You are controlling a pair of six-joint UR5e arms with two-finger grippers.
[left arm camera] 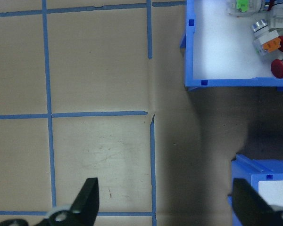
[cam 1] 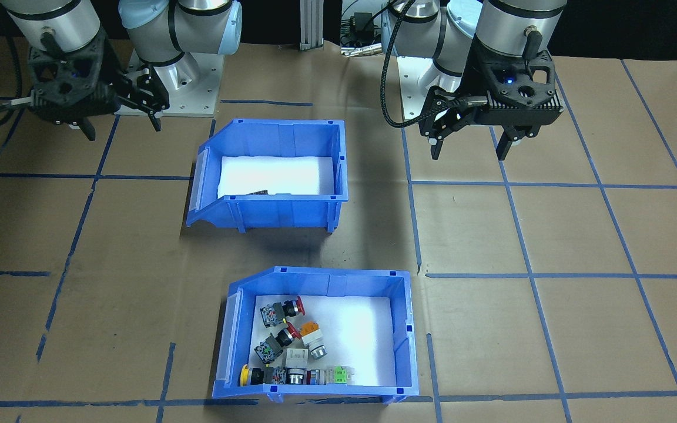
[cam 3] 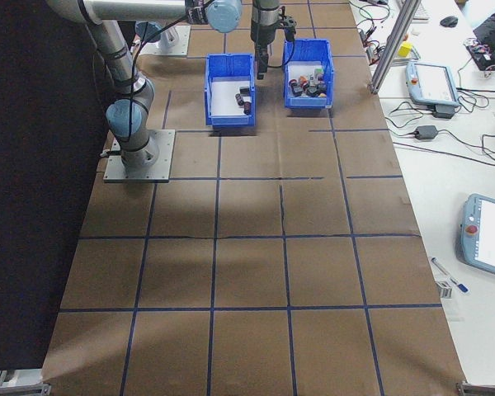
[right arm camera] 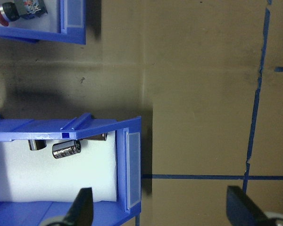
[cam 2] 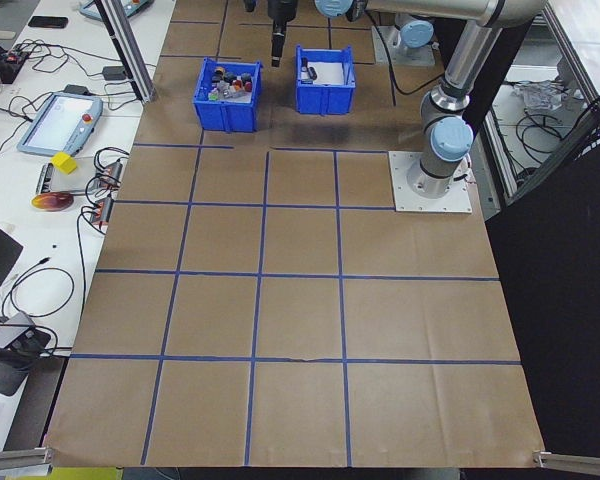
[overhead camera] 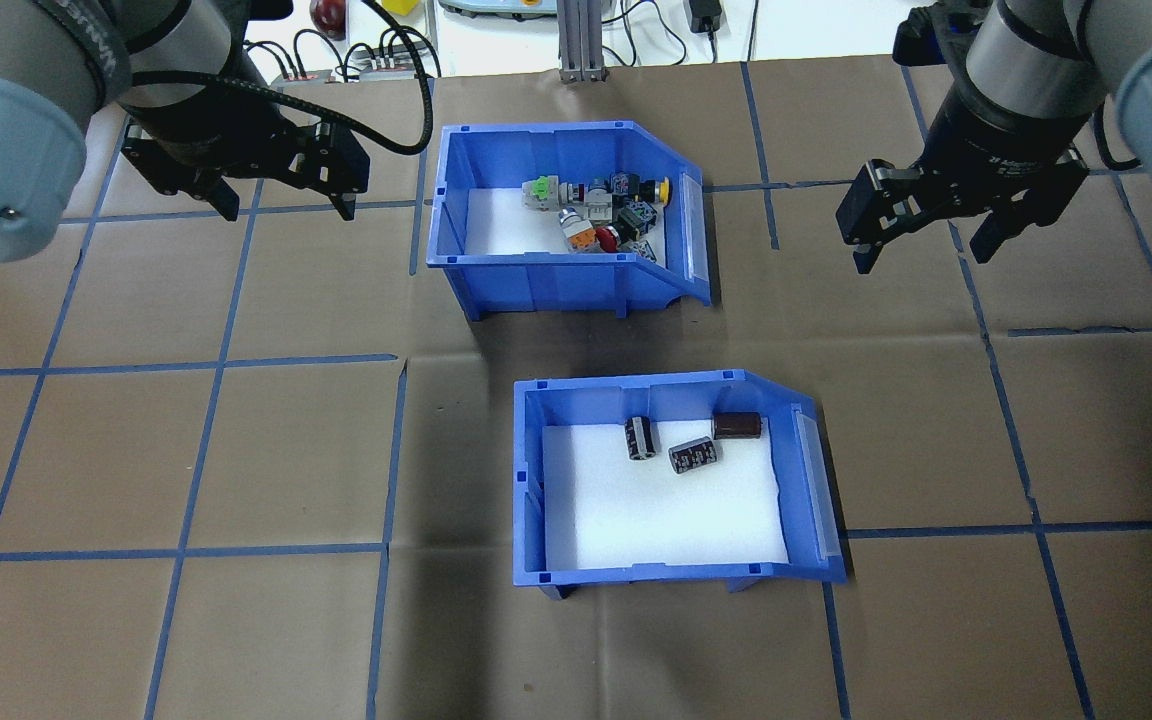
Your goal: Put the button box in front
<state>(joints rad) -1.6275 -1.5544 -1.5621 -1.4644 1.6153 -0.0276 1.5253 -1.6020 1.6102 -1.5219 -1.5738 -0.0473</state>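
Observation:
The button box [overhead camera: 546, 280] is a blue sloped-front bin with a white liner and colourful push-button switches [cam 1: 291, 346]. It stands on the far side of the table from the robot, also seen as the button box [cam 1: 338, 285]. My left gripper [overhead camera: 288, 208] hovers open to its left, clear of it, with nothing between the fingers. My right gripper [overhead camera: 921, 255] hovers open off to its right, also holding nothing. The left wrist view shows a corner of the button box [left arm camera: 236, 82] ahead of the open left gripper [left arm camera: 167, 207].
A matching blue bin [overhead camera: 636, 570] with dark cylinders [overhead camera: 693, 455] stands closer to the robot, slightly right of the button box. Brown paper with blue tape lines [overhead camera: 226, 360] covers the table. Cables and devices [overhead camera: 386, 60] lie past the far edge.

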